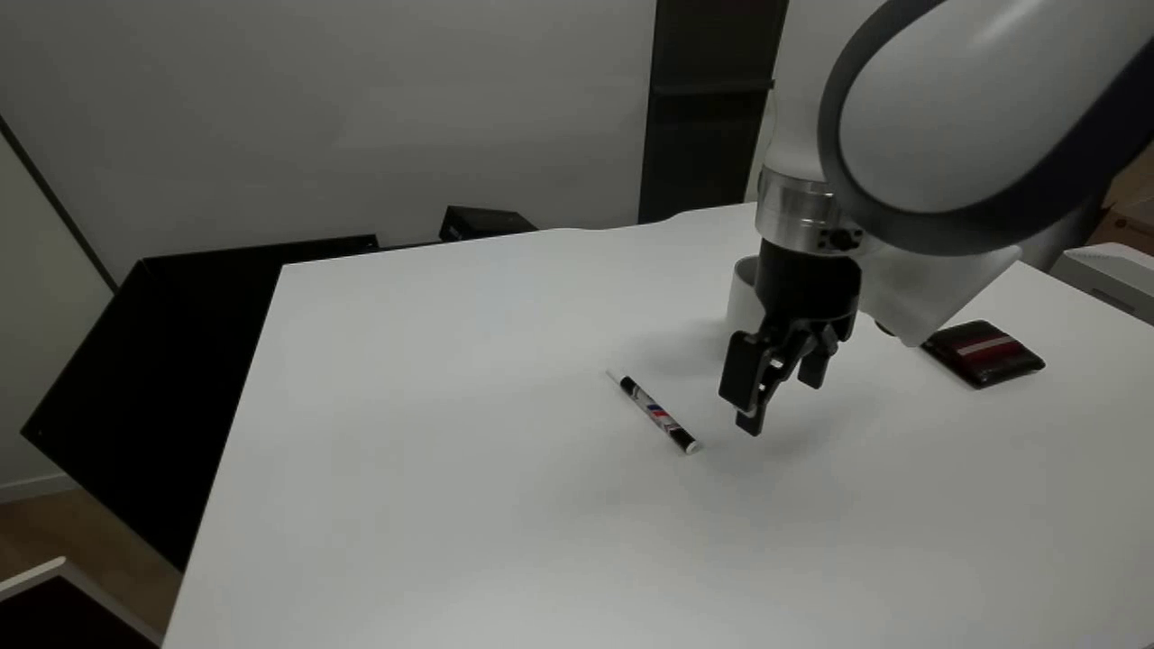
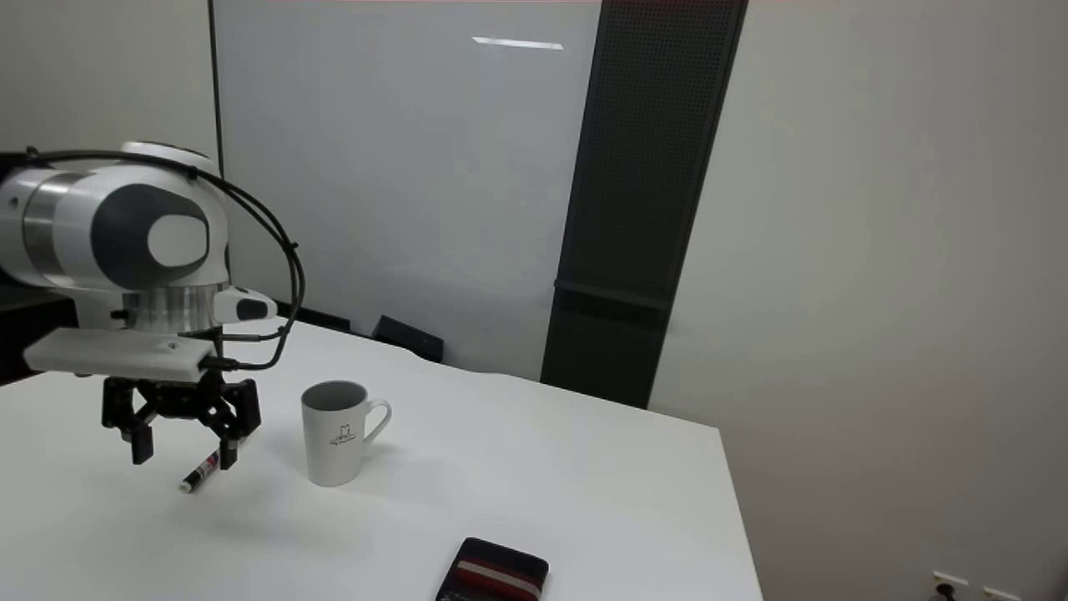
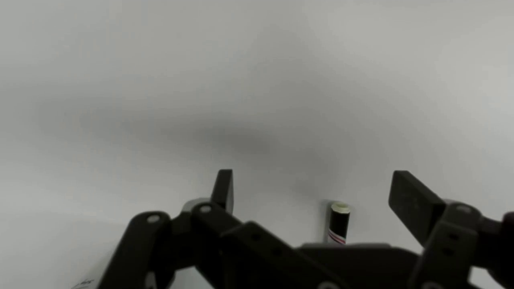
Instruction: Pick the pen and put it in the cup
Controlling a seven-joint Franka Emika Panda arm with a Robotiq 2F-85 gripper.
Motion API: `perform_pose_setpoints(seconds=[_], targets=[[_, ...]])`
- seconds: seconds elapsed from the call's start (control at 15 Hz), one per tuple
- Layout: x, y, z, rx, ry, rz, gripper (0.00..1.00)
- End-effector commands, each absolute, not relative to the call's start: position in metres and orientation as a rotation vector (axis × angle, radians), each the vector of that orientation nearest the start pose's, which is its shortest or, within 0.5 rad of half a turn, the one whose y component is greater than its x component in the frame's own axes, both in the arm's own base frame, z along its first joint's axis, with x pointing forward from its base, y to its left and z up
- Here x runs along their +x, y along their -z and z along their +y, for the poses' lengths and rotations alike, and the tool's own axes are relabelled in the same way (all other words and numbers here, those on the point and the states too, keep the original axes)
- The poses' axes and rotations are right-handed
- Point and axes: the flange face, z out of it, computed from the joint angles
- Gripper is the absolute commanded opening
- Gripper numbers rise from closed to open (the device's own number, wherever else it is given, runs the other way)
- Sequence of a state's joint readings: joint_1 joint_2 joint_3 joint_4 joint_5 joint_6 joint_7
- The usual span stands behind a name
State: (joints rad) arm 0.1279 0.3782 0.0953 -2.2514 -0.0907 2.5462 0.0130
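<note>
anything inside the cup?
In an exterior view, the cup shows only its grey inner wall, and nothing sticks up past the rim. The near side hides the bottom, so something short lying in there can't be ruled out.

I see a pen [image 1: 659, 414] that is black near both ends, with pale tips and red and blue marks on its white middle. The cup [image 2: 329, 451] is light grey-white outside and darker grey inside, with a dark drawing on its side. My gripper [image 2: 184, 455] is black, and my arm [image 2: 77, 221] is white and grey. The flat thing [image 1: 984, 354] is black and dark red, with a pale stripe. The table [image 1: 433, 433] is white.
</note>
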Motion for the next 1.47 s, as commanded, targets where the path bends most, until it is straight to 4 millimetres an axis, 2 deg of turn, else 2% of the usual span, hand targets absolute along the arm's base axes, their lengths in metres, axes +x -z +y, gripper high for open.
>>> perform_pose_setpoints(seconds=[0.0, 0.27, 0.47, 0.93, 1.07, 1.4], targets=[[0.551, -0.164, 0.119, -3.154, -0.086, -0.425, 1.0], [0.577, -0.144, 0.124, -3.178, -0.129, -0.441, 1.0], [0.588, -0.136, 0.139, -3.185, -0.161, -0.455, 1.0], [0.591, -0.125, 0.167, -3.181, -0.194, -0.481, 1.0], [0.588, -0.119, 0.169, -3.193, -0.207, -0.435, 1.0], [0.587, -0.111, 0.169, -3.24, -0.204, -0.114, 1.0]])
